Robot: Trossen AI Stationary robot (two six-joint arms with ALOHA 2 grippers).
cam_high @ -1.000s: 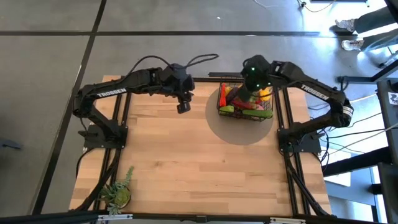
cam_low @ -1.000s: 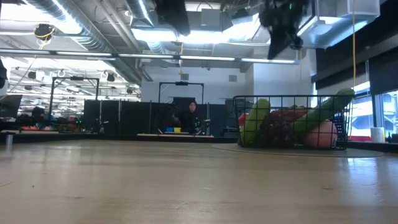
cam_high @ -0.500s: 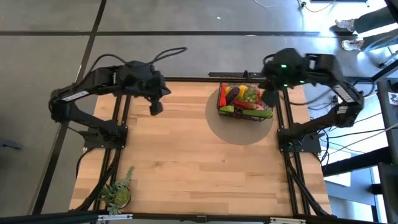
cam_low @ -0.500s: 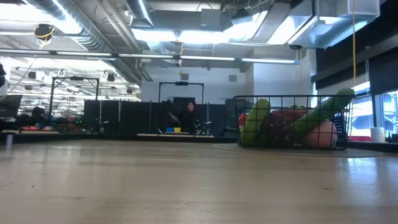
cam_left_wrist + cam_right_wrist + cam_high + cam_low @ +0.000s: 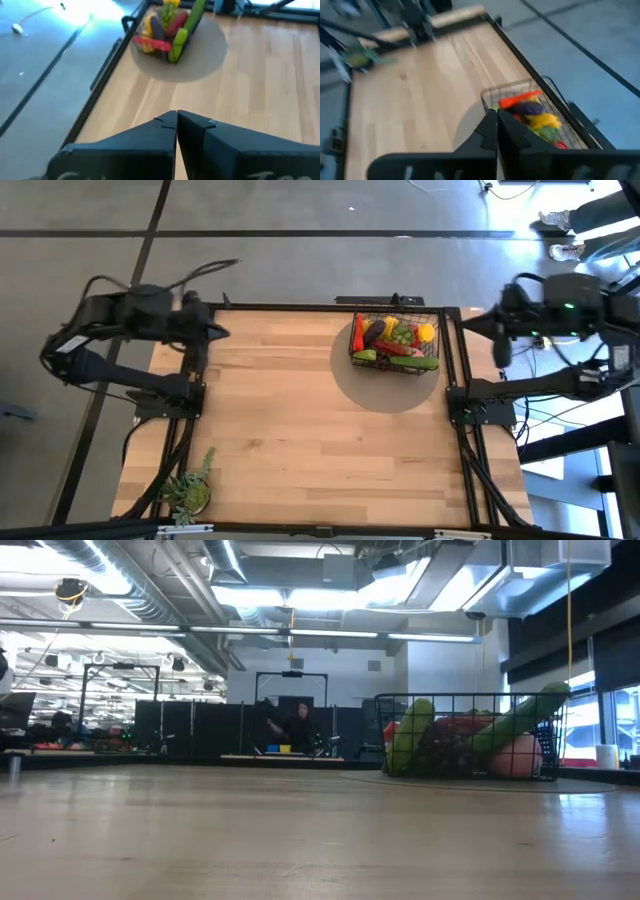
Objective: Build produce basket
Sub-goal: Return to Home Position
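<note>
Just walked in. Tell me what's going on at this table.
Nothing is being handled right now. The produce sits piled in the basket toward the right of the table. The left pincer is shut and empty near the left edge; the right pincer, also shut and empty, is over the right edge.

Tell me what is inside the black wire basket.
The basket holds a carrot, eggplant, green grapes, a lemon and a cucumber; anything beneath that pile is covered.

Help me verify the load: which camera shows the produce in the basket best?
The high view: it looks straight down into the basket, with the produce unobstructed. The low view shows it side-on through the mesh; both wrist views see it obliquely.
</note>
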